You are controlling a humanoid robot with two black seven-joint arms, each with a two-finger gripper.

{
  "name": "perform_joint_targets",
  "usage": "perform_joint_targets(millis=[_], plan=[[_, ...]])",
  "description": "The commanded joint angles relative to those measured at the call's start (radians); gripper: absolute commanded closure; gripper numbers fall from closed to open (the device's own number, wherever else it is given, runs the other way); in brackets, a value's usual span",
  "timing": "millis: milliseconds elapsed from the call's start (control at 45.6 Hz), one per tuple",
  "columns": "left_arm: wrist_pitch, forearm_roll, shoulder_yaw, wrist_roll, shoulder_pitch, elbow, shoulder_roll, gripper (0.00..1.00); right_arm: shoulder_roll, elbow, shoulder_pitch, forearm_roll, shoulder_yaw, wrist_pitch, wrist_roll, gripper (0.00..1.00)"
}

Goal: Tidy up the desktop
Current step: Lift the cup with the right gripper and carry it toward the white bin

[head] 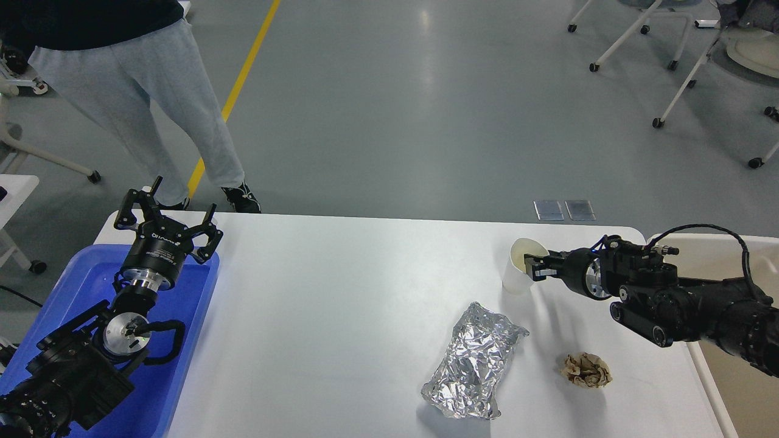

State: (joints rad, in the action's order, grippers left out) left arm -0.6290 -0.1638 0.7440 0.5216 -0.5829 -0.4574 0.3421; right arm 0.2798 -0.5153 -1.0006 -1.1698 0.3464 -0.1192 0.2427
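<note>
The white desktop (pixel 341 316) carries a white paper cup (pixel 517 274) standing upright at the back right. A crumpled silver foil packet (pixel 475 365) and a small crumpled brown paper ball (pixel 586 370) lie in front of it. My right gripper (pixel 534 267) reaches in from the right and sits against the cup's right rim. Its fingers are small and dark, and the jaws are closed on the rim. My left gripper (pixel 169 210) is open and empty, pointing level over the far end of the blue tray.
The blue tray (pixel 188 340) lies at the desktop's left end under my left arm. A beige bin (pixel 730 377) stands off the right edge. A person in grey trousers (pixel 140 91) stands behind the far left corner. Wheeled chairs (pixel 669 61) stand far right.
</note>
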Motion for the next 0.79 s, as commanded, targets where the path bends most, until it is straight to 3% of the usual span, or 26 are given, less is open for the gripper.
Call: perform_joint_targets(millis=[0,219,482,768], plan=[[0.000,0.000,0.000,0.000,0.000,0.000,0.000,0.00,-0.004,0.005,-0.009,0.001,0.045,-0.002,0.038,1.00],[0.000,0.000,0.000,0.000,0.000,0.000,0.000,0.00,-0.002,0.003,-0.032,0.005,0.026,-0.002,0.043,1.00],[0.000,0.000,0.000,0.000,0.000,-0.001,0.000,0.00,0.028,-0.028,-0.093,0.044,0.031,0.013,0.098,1.00],[0.000,0.000,0.000,0.000,-0.002,0.000,0.000,0.00,0.291,-0.448,-0.292,0.104,0.049,0.053,0.093,1.00]])
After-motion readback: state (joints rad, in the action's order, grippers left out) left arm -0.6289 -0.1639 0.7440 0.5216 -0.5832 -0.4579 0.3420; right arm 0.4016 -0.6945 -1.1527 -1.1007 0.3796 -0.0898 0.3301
